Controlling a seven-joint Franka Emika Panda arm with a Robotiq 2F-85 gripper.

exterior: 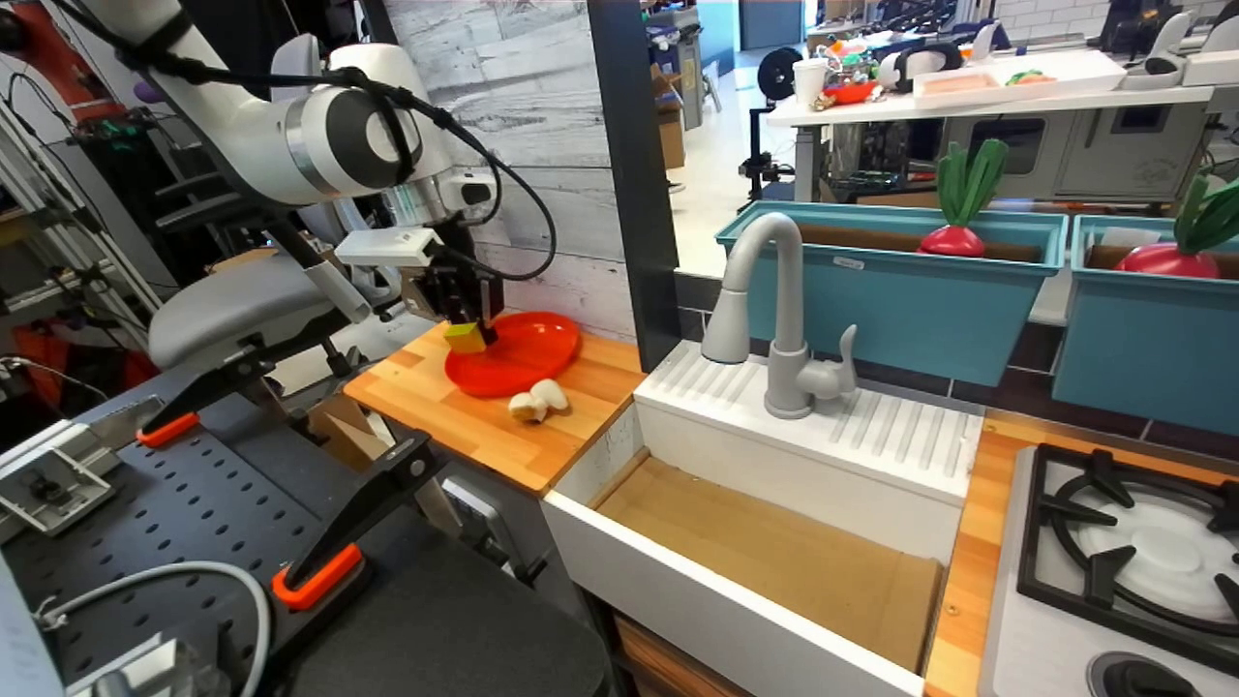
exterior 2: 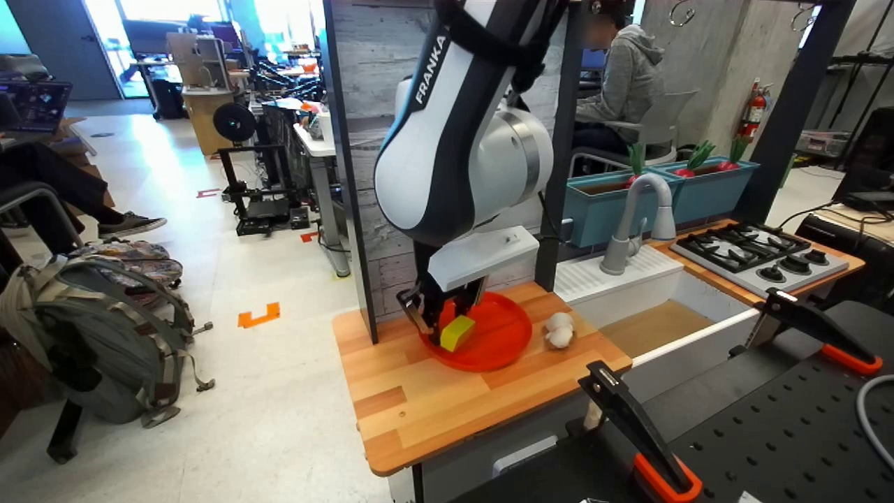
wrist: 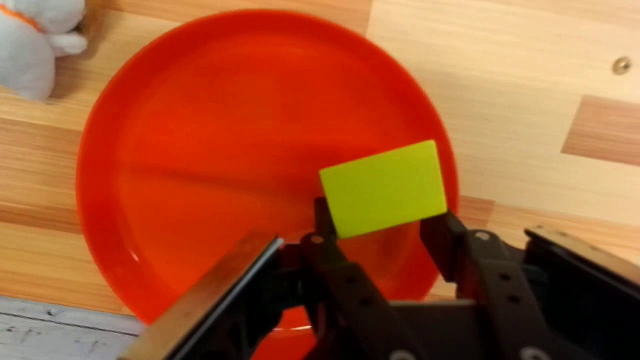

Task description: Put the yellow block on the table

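Observation:
The yellow block (wrist: 384, 189) sits between the two black fingertips of my gripper (wrist: 382, 220) in the wrist view. Both fingers touch it, and it is slightly tilted in the grip. In both exterior views the block (exterior: 465, 338) (exterior 2: 457, 334) is at the fingertips, over the edge area of the red-orange round dish (exterior: 530, 353) (exterior 2: 499, 342). It seems a little above the dish; the exact gap cannot be told. The dish also fills the middle of the wrist view (wrist: 215, 125). It rests on the light-brown wooden table (exterior 2: 419, 419), which also shows in the wrist view (wrist: 510, 85).
A pale lumpy object (exterior 2: 559, 330) lies on the table beside the dish, towards the white sink (exterior: 736, 600). A grey-white plank wall (exterior: 542, 194) stands behind the table. Black clamps with orange ends (exterior: 358, 513) sit on the dark bench near the table.

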